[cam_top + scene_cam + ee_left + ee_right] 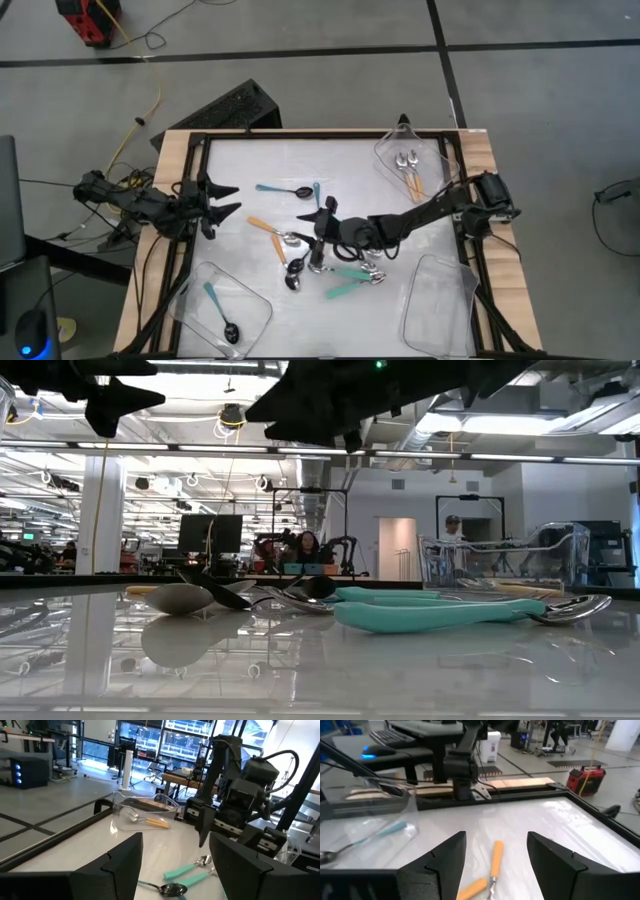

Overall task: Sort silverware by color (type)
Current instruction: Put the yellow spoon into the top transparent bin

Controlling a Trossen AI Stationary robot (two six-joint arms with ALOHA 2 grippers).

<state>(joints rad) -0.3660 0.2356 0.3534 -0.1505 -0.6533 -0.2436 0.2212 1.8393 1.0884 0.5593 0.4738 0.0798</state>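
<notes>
Loose spoons lie in a cluster mid-table: orange-handled ones (268, 229) (494, 856), thin blue-handled ones (280, 189), black bowls (295, 271) and wide teal-handled ones (350, 275) (440, 614) (189, 870). My right gripper (318, 213) (496, 835) hangs open above the cluster, pointing toward the table's left, with the orange handles showing between its fingers below. My left gripper (238, 198) (176, 837) is open and raised near the left edge, pointing right. Neither touches a spoon.
Three clear trays sit at the corners. The far-right one (405, 165) (145, 815) holds orange-handled spoons. The near-left one (220, 305) holds a blue-handled spoon (370, 837). The near-right one (440, 305) shows nothing inside. A black frame (190, 230) rims the white tabletop.
</notes>
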